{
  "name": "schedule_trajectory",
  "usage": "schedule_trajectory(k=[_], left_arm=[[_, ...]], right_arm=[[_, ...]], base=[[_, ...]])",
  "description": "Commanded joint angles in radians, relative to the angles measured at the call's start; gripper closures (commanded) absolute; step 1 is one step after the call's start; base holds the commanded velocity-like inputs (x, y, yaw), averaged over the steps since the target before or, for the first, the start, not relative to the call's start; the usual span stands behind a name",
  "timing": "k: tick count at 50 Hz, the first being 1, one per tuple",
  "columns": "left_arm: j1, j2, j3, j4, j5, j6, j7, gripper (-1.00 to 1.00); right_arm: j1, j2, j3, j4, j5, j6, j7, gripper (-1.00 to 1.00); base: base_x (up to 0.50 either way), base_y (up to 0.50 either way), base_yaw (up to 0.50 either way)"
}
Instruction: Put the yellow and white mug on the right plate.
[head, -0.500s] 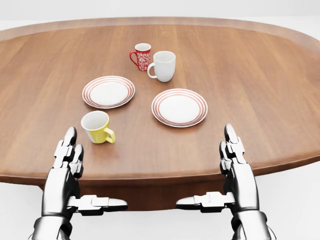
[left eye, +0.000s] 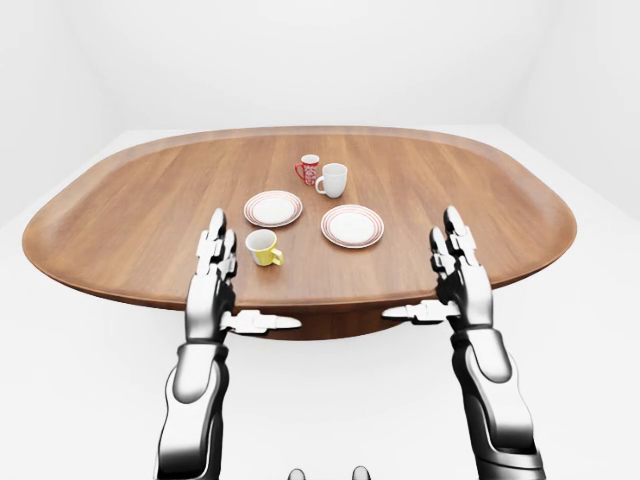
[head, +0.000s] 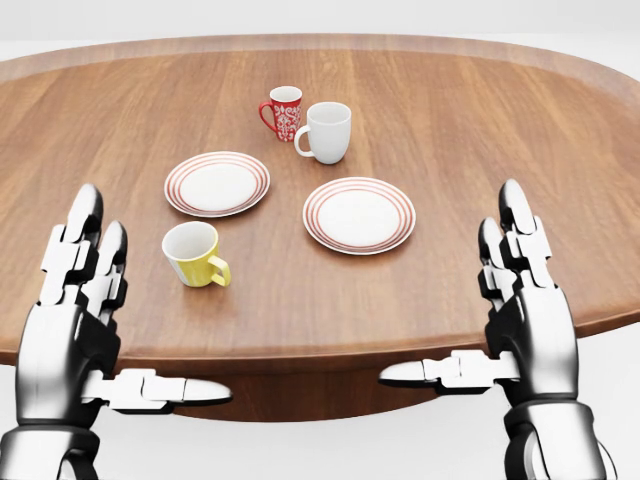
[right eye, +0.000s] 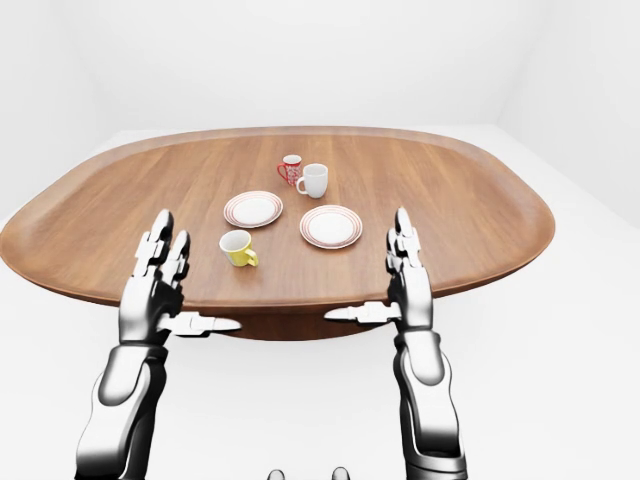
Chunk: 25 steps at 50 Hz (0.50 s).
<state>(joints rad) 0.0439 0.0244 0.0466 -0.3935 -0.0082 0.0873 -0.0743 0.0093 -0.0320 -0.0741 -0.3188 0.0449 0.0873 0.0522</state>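
Metallic and unclenched, your left hand (head: 75, 300) stood with fingers extended upward and thumb turned inward, grasping nothing; your right hand (head: 520, 300) mirrored it, equally empty. Both hovered at the near rim of the wooden table (head: 520, 120), at the bottom of the head view. The yellow and white mug (head: 194, 254) sat upright on the bare wood, just right of your left hand, handle toward the view's lower right. Taking that mug as landmark, the right plate (head: 359, 214) lay well to its right and slightly above, empty; the left plate (head: 217, 183) lay just above it; the white mug (head: 326, 131) and red mug (head: 283, 112) stood farther above, beyond both plates. Judged from this layout, no step had been completed: reach, grasp, carry and placement all remained.
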Motion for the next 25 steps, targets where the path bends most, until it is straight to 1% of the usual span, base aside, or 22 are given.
schedule_trajectory(k=[1, 9, 15, 25], left_arm=[[0.004, 0.003, 0.021, -0.156, -0.006, 0.0, -0.022, -1.0], [0.003, 0.004, 0.025, -0.171, 0.0, 0.0, -0.027, -1.0], [-0.003, 0.006, 0.035, -0.179, -0.003, 0.0, -0.029, -1.0], [-0.001, 0.006, 0.033, -0.184, 0.0, 0.0, -0.031, -1.0]], right_arm=[[-0.002, -0.006, -0.025, -0.154, 0.02, 0.0, 0.012, -1.0], [-0.01, -0.008, -0.043, -0.185, 0.014, 0.0, 0.001, -1.0], [-0.012, -0.011, -0.048, -0.226, 0.017, 0.0, 0.001, -1.0], [-0.008, -0.007, -0.039, -0.23, 0.012, 0.0, 0.005, -1.0]], base=[[0.0, 0.0, 0.0], [0.0, 0.0, 0.03], [0.0, 0.0, 0.5], [0.0, 0.0, 0.5]])
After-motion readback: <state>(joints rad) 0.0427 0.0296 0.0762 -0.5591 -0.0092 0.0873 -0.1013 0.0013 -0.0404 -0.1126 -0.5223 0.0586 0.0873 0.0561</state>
